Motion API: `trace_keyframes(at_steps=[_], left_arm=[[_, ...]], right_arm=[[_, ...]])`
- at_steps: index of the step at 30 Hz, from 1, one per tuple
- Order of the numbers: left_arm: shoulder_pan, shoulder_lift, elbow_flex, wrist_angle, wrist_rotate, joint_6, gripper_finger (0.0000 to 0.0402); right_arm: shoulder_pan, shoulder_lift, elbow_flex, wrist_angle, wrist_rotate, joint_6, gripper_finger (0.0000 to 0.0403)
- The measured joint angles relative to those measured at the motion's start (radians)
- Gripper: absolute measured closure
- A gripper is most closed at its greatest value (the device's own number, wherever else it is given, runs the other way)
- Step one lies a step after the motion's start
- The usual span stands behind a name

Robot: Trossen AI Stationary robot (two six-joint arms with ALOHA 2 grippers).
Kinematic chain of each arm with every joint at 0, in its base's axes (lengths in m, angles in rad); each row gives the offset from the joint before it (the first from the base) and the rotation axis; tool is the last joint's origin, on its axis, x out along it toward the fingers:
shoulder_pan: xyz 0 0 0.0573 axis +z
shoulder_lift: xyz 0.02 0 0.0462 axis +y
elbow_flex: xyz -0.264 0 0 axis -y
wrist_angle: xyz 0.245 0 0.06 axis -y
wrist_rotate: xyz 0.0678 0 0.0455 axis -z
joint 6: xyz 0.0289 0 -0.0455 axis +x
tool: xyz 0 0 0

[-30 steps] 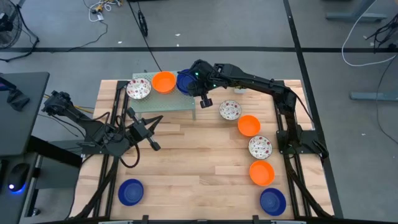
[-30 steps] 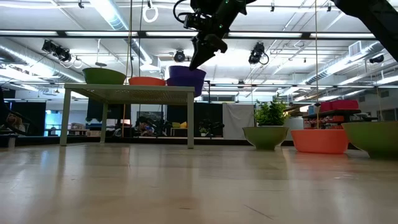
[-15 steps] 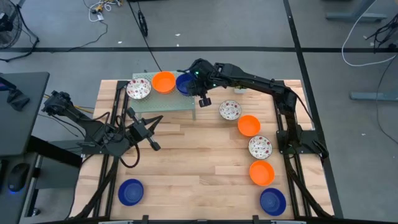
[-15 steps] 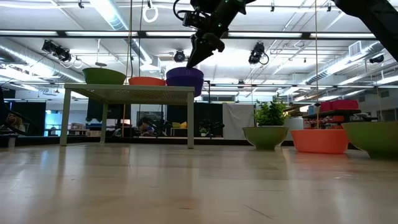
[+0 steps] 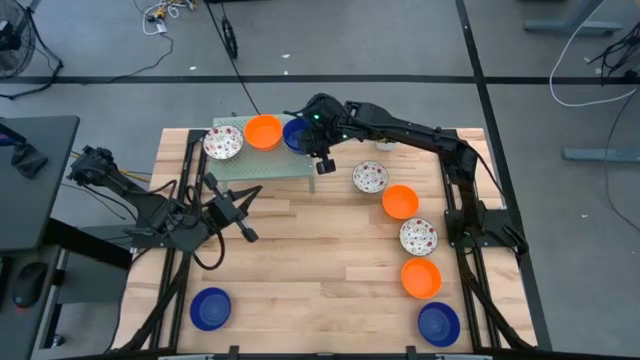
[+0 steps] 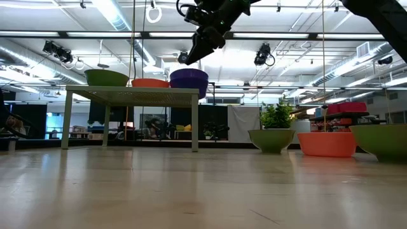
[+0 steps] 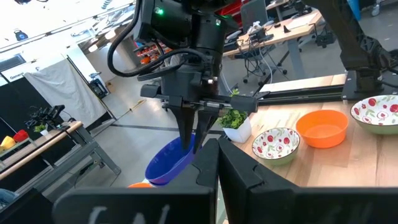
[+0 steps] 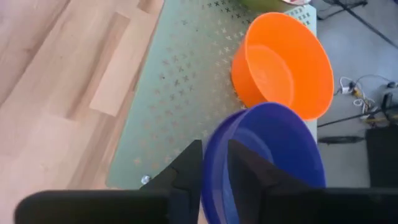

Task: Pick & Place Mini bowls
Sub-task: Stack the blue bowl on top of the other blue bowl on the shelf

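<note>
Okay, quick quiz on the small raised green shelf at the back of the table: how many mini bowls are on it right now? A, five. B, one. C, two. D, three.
D: the high view shows three on the green shelf: a speckled bowl, an orange bowl and a blue bowl under the right gripper.
</note>
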Motion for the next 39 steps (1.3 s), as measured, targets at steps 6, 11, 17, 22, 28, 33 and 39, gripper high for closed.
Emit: trace_keyframes(at_steps=[6,11,17,22,28,33,39], left_arm=[[0.000,0.000,0.000,0.000,0.000,0.000,0.0385],[0.000,0.000,0.000,0.000,0.000,0.000,0.0385],[0.000,0.000,0.000,0.000,0.000,0.000,0.0385],[0.000,0.000,0.000,-0.001,0.000,0.000,0.0385],[-0.001,0.000,0.000,-0.001,0.000,0.000,0.0385],[-0.002,0.000,0.000,-0.001,0.000,0.000,0.0385],[-0.002,0.000,0.000,0.000,0.011,0.000,0.0385]], right_arm=[[-0.025,0.000,0.000,-0.001,-0.012,0.076,0.0396],[-0.032,-0.004,-0.033,0.000,-0.033,0.096,0.0390],[-0.026,-0.002,-0.096,0.033,-0.043,0.049,0.0397],[-0.012,-0.016,-0.097,0.089,-0.034,0.043,0.0389],[0.009,-0.077,-0.097,0.131,0.038,0.042,0.0397],[0.014,-0.155,-0.097,0.095,0.046,0.099,0.0399],[-0.028,-0.185,-0.097,-0.096,0.044,0.222,0.0398]])
